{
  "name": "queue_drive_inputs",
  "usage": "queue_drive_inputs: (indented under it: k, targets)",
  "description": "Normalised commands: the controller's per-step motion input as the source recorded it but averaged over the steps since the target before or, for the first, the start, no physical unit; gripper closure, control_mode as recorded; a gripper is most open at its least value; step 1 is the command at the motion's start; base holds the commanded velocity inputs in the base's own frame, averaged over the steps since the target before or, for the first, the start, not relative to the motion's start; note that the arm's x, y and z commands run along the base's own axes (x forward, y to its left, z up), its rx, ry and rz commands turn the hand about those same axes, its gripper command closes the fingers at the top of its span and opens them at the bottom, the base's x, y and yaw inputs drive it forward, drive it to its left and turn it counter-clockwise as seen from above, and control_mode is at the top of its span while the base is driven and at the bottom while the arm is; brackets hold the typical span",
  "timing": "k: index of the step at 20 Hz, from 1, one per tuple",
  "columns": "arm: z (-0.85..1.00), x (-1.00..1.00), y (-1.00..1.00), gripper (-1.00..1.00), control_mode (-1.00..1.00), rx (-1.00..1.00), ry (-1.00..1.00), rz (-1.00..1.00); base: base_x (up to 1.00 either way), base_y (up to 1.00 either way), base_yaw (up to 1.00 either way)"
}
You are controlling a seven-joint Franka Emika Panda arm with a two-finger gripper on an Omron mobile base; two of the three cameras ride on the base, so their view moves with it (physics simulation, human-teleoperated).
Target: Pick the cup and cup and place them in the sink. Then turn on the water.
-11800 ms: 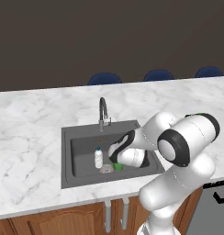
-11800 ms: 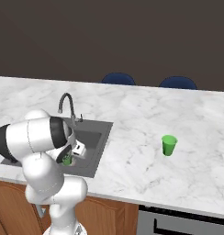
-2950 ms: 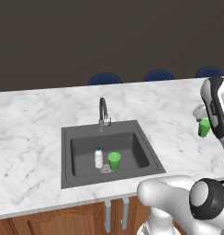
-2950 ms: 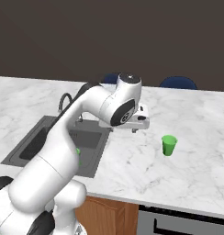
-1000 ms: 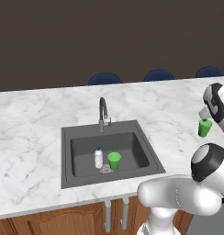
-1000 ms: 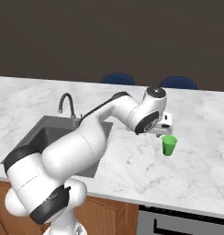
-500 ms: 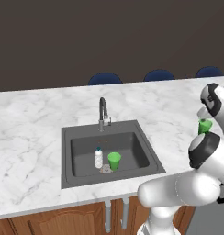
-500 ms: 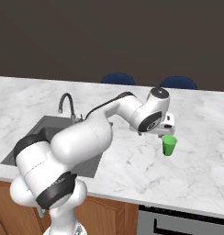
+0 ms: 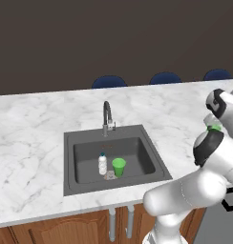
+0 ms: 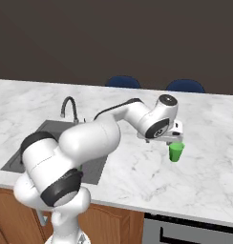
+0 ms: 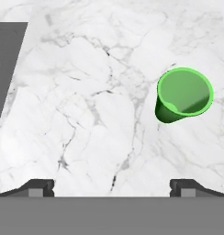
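Already we have one small bright green cup [image 9: 119, 167] standing in the dark grey square sink [image 9: 85, 179]. Our hand [image 10: 173, 141], fingers spread wide, hangs above the other green cup [image 11: 183, 95], well back from the white marble surface's [image 11: 95, 114] front edge. Water comes later.

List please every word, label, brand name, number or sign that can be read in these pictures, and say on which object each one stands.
No readable text anywhere.
Green cup on the counter: plain, no print.
Green cup in the sink: plain.
White bottle: too small to show whether it bears a label.
Sink, tap, marble counter: no markings.
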Motion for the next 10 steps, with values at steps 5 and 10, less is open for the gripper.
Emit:
queue_drive_inputs:
  k: [5, 10]
  targets:
    - [-0.01, 0.24, -0.12, -1.0, -1.0, 0.0, 0.0, 0.0, 0.0, 0.0, 0.0]
    - [-0.15, 0.21, -0.06, -1.0, -1.0, 0.0, 0.02, 0.0, 0.0, 0.0, 0.0]
